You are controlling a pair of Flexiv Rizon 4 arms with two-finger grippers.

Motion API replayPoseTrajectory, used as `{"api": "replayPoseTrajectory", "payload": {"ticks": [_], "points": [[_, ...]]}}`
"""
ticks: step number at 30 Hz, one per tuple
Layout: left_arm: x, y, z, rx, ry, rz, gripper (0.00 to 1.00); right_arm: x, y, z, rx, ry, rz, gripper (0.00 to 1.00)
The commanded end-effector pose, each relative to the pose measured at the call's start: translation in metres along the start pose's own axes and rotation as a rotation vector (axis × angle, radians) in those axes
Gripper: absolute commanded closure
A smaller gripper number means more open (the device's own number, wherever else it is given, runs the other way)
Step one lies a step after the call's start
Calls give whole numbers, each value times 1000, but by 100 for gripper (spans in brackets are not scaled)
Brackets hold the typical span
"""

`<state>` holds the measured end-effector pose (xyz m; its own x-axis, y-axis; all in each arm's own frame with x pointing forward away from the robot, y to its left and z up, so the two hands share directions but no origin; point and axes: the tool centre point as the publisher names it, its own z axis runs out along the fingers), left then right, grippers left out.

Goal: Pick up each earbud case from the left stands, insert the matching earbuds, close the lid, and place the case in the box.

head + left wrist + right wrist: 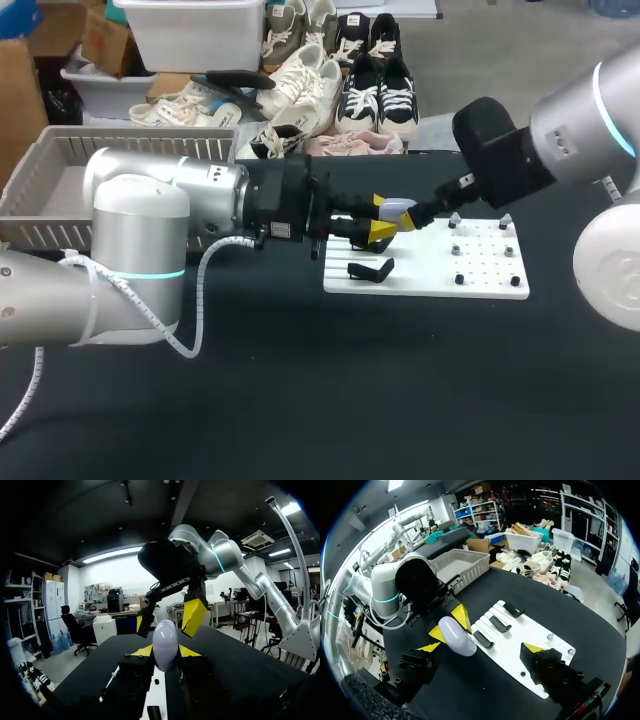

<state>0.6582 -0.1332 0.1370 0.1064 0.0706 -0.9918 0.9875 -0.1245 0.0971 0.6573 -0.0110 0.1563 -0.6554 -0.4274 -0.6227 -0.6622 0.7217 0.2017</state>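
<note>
Left gripper [166,653]: we grip the white earbud case [165,636] from both sides.
Right gripper [481,648]: ours released, fingers wide, case between them.
Case place: above the stand board [480,272], at its 11 o'clock edge.

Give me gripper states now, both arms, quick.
Left gripper: closed, holding the earbud case.
Right gripper: open, holding nothing.
</note>
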Motion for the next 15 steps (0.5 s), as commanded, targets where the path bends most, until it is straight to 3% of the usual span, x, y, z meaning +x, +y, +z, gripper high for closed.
{"api": "replayPoseTrajectory", "payload": {"ticks": [1,15], "points": [[1,2,0,4,0,0,100,-3,1,3,11,7,3,0],[1,2,0,4,0,0,100,-4,-5,6,23,15,14,0]]}}
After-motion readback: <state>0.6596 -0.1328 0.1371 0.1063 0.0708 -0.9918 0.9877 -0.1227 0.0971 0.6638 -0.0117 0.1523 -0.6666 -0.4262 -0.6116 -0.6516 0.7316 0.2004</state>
